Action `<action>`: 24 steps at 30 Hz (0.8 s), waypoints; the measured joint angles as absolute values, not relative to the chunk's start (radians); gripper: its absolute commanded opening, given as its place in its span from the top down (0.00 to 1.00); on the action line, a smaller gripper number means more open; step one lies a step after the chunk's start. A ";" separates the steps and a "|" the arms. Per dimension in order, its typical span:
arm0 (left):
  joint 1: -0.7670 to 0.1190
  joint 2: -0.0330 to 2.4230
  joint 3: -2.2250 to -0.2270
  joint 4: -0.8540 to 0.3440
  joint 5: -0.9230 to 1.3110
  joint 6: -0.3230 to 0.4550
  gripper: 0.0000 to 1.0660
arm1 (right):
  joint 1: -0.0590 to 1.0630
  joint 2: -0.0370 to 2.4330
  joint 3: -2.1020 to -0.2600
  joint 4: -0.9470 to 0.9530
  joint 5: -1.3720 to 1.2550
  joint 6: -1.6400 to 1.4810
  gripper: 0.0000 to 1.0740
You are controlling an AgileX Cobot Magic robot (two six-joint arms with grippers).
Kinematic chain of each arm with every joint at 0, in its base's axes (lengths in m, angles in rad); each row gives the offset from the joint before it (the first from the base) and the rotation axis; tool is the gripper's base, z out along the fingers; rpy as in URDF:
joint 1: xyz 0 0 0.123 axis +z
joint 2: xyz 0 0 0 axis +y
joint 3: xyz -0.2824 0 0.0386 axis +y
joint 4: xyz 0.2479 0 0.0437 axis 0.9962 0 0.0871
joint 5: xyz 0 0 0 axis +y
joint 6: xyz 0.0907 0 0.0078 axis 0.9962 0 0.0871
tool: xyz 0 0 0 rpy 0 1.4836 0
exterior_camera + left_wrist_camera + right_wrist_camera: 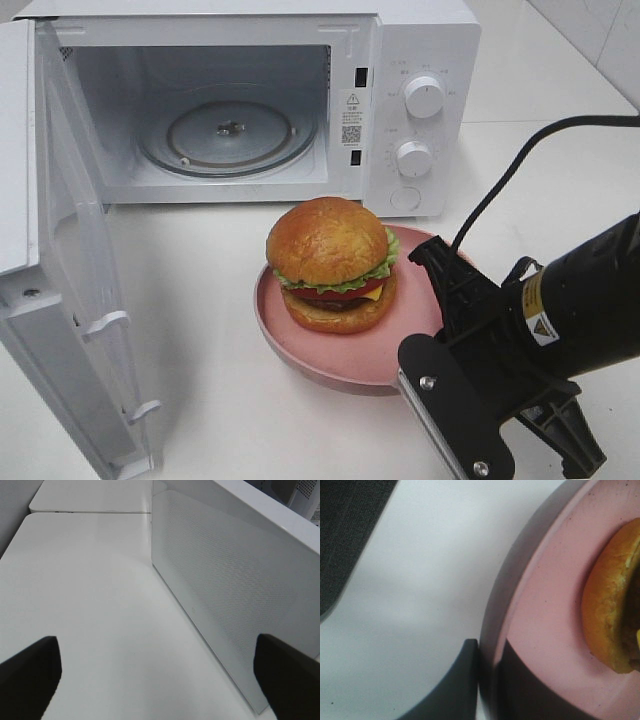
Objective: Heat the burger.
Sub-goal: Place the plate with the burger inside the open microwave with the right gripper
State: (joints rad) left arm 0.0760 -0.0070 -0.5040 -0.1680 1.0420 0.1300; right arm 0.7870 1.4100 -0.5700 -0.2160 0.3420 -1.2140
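Table (220,400): white surface that carries everything else in view.

Microwave (420,40): white, standing at the far side of the table. Its door (60,250) is swung fully open on the left of the high view, and the chamber is exposed. A glass turntable (230,135) lies inside with nothing on it. On the control panel to the right of the chamber, the upper knob (424,96) sits directly above the lower knob (413,158).

Right arm (590,300): black, entering from the lower right of the high view and reaching to the near right edge of the plate.

Plate (350,355): round and pink, on the table in front of the microwave, near its open chamber.

Burger (332,262): upright on the plate, towards the plate's far left part and outside the microwave. Top bun, lettuce, tomato, cheese and bottom bun are stacked in order.

Right gripper (487,680): jaws clenched on the plate rim, one finger outside the rim and the other on the inner pink surface. It is clear of the burger.

Left gripper (160,680): jaws released and spread wide, with nothing held between them. A dotted white panel (235,590) stands upright on the table just ahead.
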 measured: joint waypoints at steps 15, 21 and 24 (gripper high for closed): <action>0.076 -0.007 -0.504 -0.168 1.042 0.130 0.06 | 0.762 1.411 -0.626 -0.181 0.294 -1.279 1.00; 0.076 -0.007 -0.504 -0.168 1.042 0.130 0.06 | 0.762 1.420 -0.628 -0.181 0.215 -1.279 1.00; 0.076 -0.007 -0.504 -0.168 1.042 0.130 0.06 | 0.762 1.458 -0.651 -0.181 0.208 -1.279 1.00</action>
